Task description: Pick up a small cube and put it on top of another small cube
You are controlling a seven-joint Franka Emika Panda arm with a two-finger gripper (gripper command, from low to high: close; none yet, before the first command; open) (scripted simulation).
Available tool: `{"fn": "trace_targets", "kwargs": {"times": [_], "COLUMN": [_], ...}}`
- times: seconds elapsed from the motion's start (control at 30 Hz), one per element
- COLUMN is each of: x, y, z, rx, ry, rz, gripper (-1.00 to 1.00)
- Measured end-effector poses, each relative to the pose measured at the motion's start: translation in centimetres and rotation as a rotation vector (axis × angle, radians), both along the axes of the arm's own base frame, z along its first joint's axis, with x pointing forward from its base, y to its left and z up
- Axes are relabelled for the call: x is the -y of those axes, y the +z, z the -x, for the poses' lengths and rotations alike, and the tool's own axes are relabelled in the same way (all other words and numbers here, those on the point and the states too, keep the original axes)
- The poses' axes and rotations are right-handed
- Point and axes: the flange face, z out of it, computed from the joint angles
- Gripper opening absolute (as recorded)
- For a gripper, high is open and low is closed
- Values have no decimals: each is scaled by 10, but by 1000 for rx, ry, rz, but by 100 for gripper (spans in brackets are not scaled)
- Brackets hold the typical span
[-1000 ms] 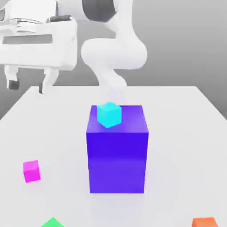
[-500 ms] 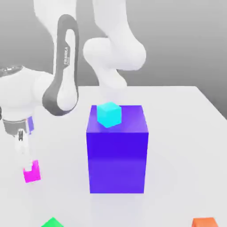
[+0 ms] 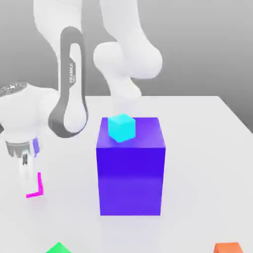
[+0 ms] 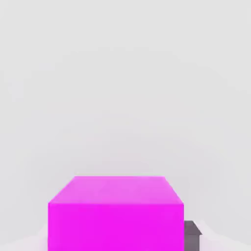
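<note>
Where the magenta cube is: this small cube (image 4: 115, 226) is at the exterior view's left, well apart from the big blue-violet block (image 3: 130, 180); whether it touches the table (image 3: 197, 173) I cannot tell.
Jaws: the gripper (image 3: 28, 186) is closed on the magenta cube, one dark finger pad (image 4: 191, 241) against its side.
How the magenta cube should handle: probably light and stiff, unlikely to squash or break; its smooth, plain faces could slip if gripped off-centre.
Where to hold it: by two opposite upright faces, around mid-height, leaving the underside free for stacking.
Cyan cube: on top of the blue-violet block (image 3: 121, 127), a possible place to stack, though which cube is meant is unclear.
Writing on the arm: sideways letters (image 3: 72, 72) that appear to read FRANKA; no lettering is visible on the magenta cube.
</note>
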Motion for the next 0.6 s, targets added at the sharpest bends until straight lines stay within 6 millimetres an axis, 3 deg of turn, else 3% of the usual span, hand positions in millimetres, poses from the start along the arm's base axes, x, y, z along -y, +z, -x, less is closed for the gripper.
{"fn": "trace_targets", "kwargs": {"times": [0.07,0.2,0.43,0.5,0.57,0.6], "x": [-5,-28,-102,-117,-121,-122], "y": [10,24,52,43,16,3], "z": [-25,-93,-207,-224,-228,-229], "rx": [-1,-2,0,1,0,0], "ry": [37,139,316,342,349,350], "rz": [0,1,-1,-1,-1,-1], "gripper": [-100,-100,-100,-100,-100,100]}}
